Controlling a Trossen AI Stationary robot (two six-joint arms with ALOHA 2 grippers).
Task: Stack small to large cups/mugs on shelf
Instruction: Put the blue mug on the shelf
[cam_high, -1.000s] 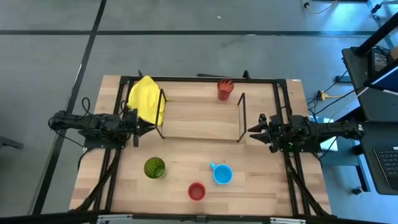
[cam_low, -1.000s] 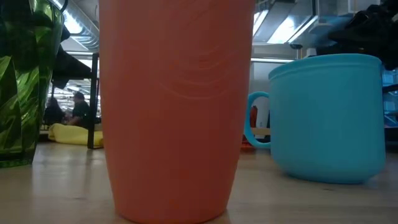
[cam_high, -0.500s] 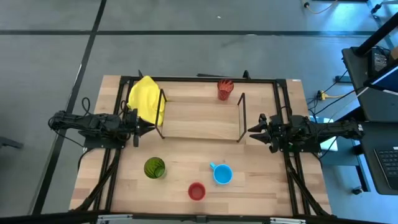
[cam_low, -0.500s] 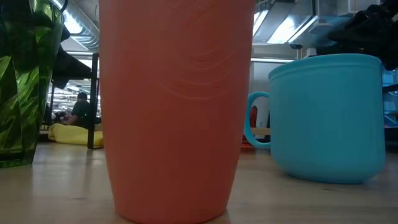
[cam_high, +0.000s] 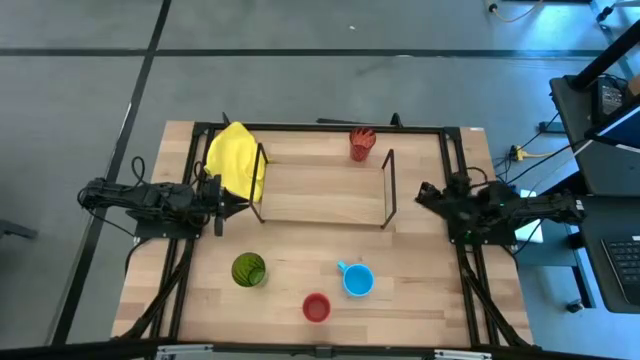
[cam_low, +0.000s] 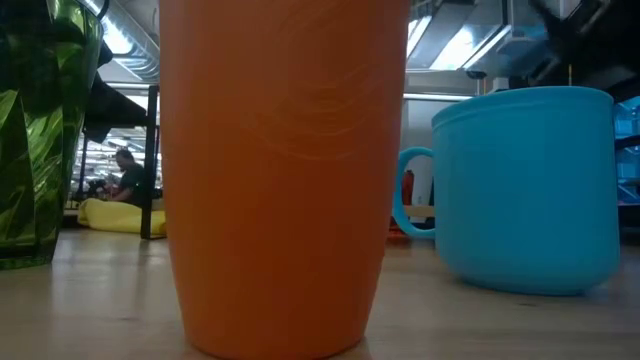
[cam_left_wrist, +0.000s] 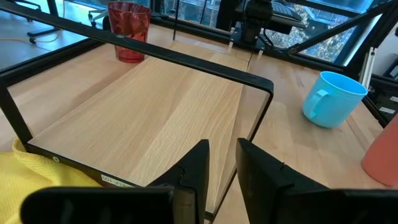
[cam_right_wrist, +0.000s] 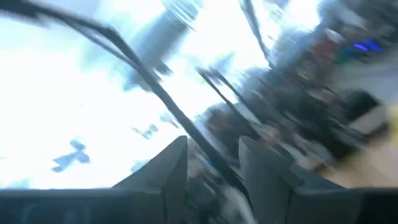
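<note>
- Nothing is stacked yet, as I read it: the shelf (cam_high: 320, 190) board lies bare.
- The green tumbler (cam_high: 248, 270), red cup (cam_high: 316, 307) and blue mug (cam_high: 358, 280) stand apart on the bench (cam_high: 420, 300); the orange-red tumbler (cam_high: 361, 144) stands behind the shelf.
- My left gripper (cam_high: 228, 205) waits at the shelf's left end, jaws slightly apart, empty.
- My right gripper (cam_high: 428, 195) sits off the shelf's right end, angled, jaws apart, empty.

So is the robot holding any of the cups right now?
No. The left end effector and right end effector are both open and empty, beside the shelf.
</note>
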